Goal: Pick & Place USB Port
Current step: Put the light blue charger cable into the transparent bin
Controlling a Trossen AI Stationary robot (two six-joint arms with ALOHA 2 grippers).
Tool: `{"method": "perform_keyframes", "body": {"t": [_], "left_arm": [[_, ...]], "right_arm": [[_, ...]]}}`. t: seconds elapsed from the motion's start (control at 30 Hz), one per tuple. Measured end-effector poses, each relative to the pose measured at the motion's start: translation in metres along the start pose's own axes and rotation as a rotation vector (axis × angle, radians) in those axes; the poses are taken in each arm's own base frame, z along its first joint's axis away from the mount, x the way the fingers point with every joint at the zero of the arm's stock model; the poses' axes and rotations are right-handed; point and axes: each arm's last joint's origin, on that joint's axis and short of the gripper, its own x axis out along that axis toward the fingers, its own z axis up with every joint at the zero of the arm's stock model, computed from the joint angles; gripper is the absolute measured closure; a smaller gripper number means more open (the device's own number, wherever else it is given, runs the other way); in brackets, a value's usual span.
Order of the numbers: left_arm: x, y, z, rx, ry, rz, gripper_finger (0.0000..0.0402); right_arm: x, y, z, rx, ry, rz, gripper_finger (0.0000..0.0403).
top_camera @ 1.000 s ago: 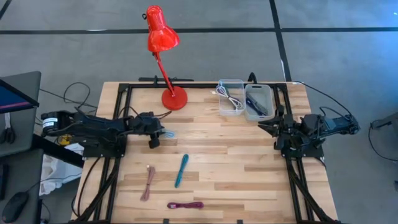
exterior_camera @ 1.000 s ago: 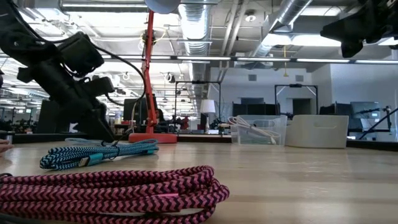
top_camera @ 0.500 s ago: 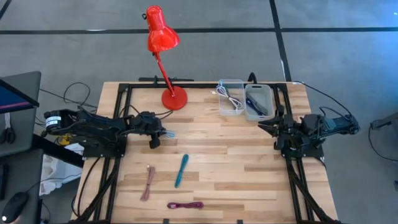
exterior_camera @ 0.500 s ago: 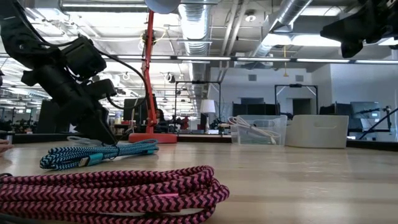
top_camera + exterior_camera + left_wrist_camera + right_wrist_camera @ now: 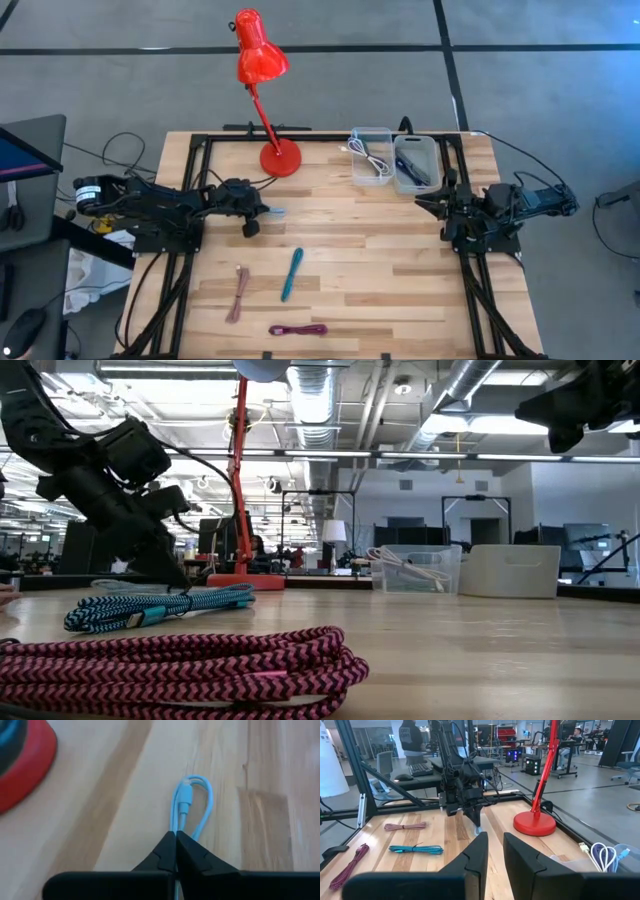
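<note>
Light blue USB cable is what we're dealing with, and it's pinched at its near end between the left gripper's jaws, which are pressed together on it, with the looped end and plug sticking out just past the tips, lying on the wooden table. Off to one side of those jaws we can see the red lamp base, near but not touching. On the table on the side away from the lamp, well clear of the jaws, we've got a teal braided cable, a pink cable and a magenta cable. Right gripper is parked up over the right side of the table with its jaws spread, holding nothing, beside two clear bins.
</note>
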Motion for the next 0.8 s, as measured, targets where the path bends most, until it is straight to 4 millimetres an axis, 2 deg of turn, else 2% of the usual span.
{"method": "perform_keyframes", "body": {"t": [0.23,0.8], "left_arm": [[0.001,0.003,0.027,0.010,-0.101,0.009,0.0398],[-0.016,0.019,0.139,0.069,-0.590,0.091,0.0399]], "right_arm": [[0.000,0.000,0.000,-0.003,0.002,0.000,0.0349],[0.000,0.000,-0.002,-0.021,0.023,-0.002,0.0349]]}}
